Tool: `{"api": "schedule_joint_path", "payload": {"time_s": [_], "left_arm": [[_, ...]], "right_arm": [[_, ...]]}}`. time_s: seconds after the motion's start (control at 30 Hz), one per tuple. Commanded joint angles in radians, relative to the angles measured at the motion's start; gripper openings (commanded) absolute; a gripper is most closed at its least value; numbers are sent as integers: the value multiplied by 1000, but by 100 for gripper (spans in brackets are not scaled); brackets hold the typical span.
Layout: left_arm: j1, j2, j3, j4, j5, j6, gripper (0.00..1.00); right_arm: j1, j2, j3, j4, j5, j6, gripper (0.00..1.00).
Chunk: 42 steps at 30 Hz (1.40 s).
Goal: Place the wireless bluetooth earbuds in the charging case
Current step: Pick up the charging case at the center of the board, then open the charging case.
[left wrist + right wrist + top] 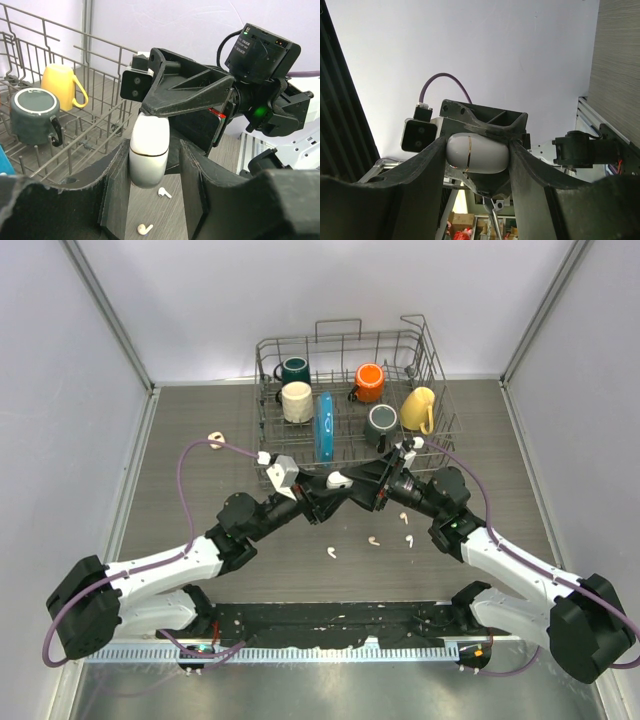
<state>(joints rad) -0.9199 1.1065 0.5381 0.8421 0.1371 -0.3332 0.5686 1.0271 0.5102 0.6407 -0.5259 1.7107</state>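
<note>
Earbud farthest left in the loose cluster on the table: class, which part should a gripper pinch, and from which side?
Probably the rounded bud end, from straight above: the earbud lies flat on the table with bare surface around it, and that leaves the stem free to enter the case.

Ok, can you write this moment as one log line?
charging case: shut, midair | right jaws: clamped on it | left jaws: around it, grip unclear | earbuds: four loose on table
</note>
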Motion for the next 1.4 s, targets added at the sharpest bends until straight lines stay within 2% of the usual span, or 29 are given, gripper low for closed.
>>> {"api": "schedule_joint_path", "payload": {"time_s": [0.0,0.1,0.5,0.67,0.73,0.8,0.83,0.9,0.93,1.03,1.1,1.2,1.23,1.37], "left_arm": [[-11,3,42,74,-19,20,46],[-13,9,43,78,-18,20,45],[-17,18,22,141,-42,14,13],[-16,4,-16,202,-56,-1,2],[-17,12,-55,267,-28,26,0],[-16,23,-93,392,-57,28,0],[-16,29,-124,432,-59,37,0],[-16,33,-144,500,-86,37,0],[-17,33,-156,511,-93,31,0],[-16,24,-173,541,-97,19,0],[-16,6,-185,552,-90,26,0],[-16,-45,-216,552,-62,74,0],[-16,-60,-224,548,-44,88,0],[-16,-157,-242,434,-8,143,0]], "right_arm": [[5,-30,2,17,1,-13,13],[5,-29,1,20,1,-11,13],[5,-32,-4,20,-8,-11,13],[5,-42,-13,13,3,-31,25],[4,-53,-10,-15,7,-49,32],[5,-59,2,-57,12,-83,37],[4,-61,10,-67,13,-94,45],[4,-65,16,-76,12,-118,54],[4,-70,20,-78,12,-129,62],[4,-91,34,-104,18,-193,73],[4,-116,65,-180,29,-253,77],[4,-151,140,-355,35,-440,79],[5,-157,190,-413,33,-561,79],[10,-167,330,-787,58,-844,79]]}}
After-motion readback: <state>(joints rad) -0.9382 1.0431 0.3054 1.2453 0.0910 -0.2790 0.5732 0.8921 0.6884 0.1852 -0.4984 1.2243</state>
